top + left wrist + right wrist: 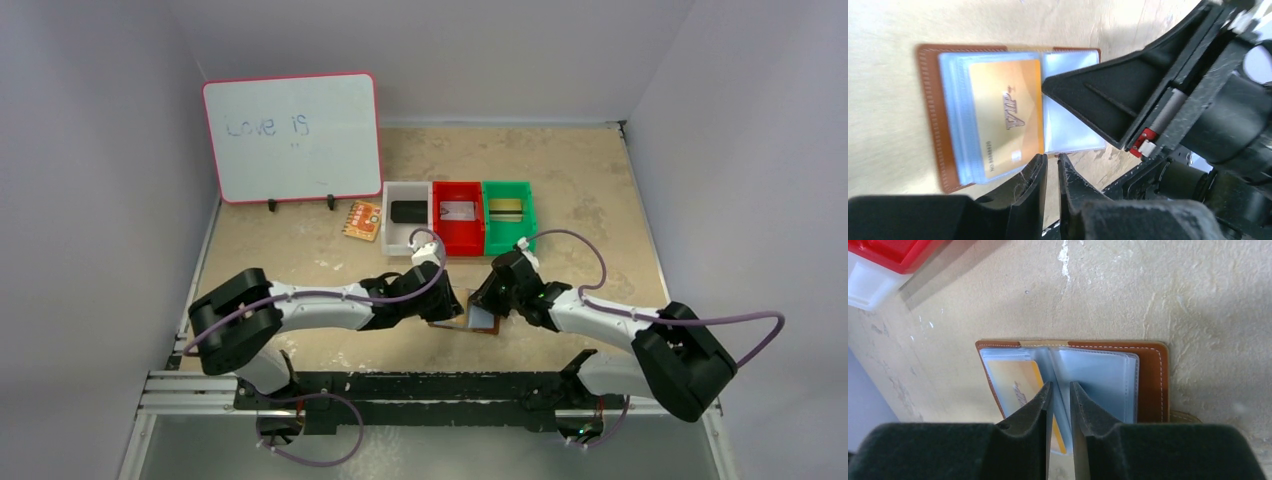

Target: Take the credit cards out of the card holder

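The card holder (478,323) lies open on the table between my two grippers, brown leather (930,115) outside and pale blue sleeves inside (1150,385). A gold credit card (1005,115) marked VIP sits in the left sleeve (1013,385). My right gripper (1060,387) comes in at the holder's middle fold, its jaws drawn close around a sleeve leaf; one of its fingers (1088,95) rests by the card's edge. My left gripper (1052,161) is at the holder's near edge by the spine, with only a thin slit between its jaws and nothing in it.
Behind the holder stand a white bin (388,215) with a black object, a red bin (437,215) and a green bin (530,215), each holding a card. An orange patterned spiral notebook lies left of them, in front of a whiteboard (292,135).
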You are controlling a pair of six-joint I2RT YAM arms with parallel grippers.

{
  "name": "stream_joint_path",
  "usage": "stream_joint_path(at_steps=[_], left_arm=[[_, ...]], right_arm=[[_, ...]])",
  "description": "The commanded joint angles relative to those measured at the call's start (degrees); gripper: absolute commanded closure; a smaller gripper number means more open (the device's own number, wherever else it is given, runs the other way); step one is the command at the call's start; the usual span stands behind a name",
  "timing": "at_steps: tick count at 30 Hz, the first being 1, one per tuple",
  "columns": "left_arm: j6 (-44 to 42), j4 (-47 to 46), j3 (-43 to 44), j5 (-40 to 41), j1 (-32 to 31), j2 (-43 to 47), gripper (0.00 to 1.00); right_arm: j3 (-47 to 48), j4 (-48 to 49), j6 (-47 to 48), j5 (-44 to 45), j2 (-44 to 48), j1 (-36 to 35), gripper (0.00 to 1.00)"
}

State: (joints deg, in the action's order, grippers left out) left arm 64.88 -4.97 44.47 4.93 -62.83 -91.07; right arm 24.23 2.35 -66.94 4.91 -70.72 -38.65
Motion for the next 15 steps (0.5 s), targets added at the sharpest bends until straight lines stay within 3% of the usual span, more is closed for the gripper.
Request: stream_joint_path(at_steps=[1, 6, 15], left_arm=[[-1.5, 8.9, 0.1, 12.2, -0.3, 7.4, 0.84], [-0.8, 14.4, 0.3, 16.9, -0.3, 9.1, 0.79], [-0.3, 14.3, 0.2, 16.9, -0.3, 8.6, 0.77]], right_arm=[[0.1, 0.4, 3.5, -0.8, -0.5, 0.2, 0.77], [-0.4, 3.2, 4.2, -2.6, 3.0, 0.2, 0.74], [-2.7, 5.2, 3.2, -4.1, 10.2, 0.2, 0.69]])
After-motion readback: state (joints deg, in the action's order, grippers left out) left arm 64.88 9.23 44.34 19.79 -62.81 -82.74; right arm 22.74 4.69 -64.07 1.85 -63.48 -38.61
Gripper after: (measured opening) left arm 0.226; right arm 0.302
